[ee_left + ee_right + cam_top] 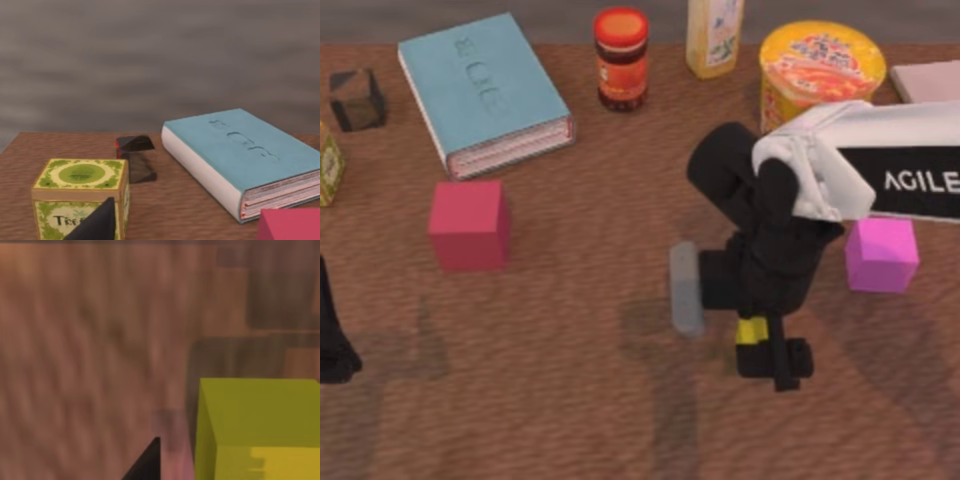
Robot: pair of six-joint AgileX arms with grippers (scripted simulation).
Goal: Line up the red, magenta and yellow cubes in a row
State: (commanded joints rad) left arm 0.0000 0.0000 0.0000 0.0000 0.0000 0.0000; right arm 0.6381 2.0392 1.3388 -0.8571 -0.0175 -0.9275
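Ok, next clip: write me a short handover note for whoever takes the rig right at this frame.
Right pincer: open at the yellow cube, at the table's middle, in front of the magenta cube.
Left pincer: parked at the left edge.
Red cube: left of centre, in front of the blue book.
Done: nothing yet.
Left: grasp yellow and set it down, then bring red and magenta into a row with it.

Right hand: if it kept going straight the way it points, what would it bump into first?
Probably the yellow cube. The right hand points down with nothing in it, and its wrist view shows the yellow cube close ahead. How high it hangs is hard to judge.
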